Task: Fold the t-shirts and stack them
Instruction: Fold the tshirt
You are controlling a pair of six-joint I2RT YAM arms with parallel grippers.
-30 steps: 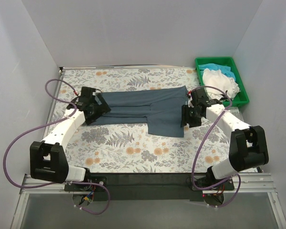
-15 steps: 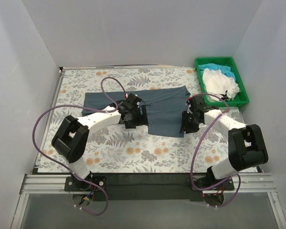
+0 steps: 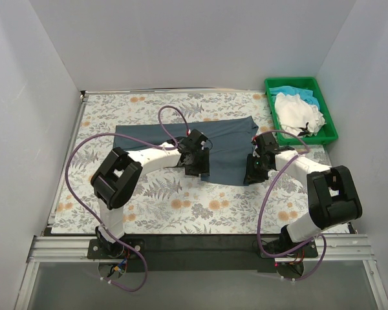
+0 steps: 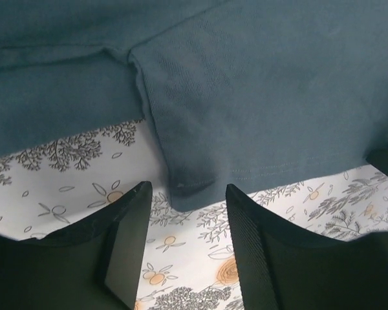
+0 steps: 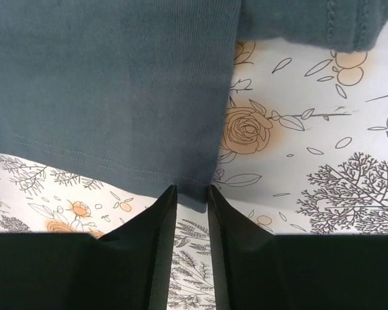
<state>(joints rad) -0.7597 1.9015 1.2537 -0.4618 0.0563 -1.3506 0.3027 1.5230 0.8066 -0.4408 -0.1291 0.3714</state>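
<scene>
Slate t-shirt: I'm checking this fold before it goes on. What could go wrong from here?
1. The right gripper is closing on only the very corner of the hem of the slate t-shirt, so the cloth may slip out on lifting.
2. The left gripper is open with just the other hem corner between its fingers. Closing could miss it, or the two ends could rise unevenly and skew the fold.

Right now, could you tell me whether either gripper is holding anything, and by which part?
The right gripper is still closing on the dark t-shirt at its bottom hem corner. The left gripper is open, holding nothing.
</scene>
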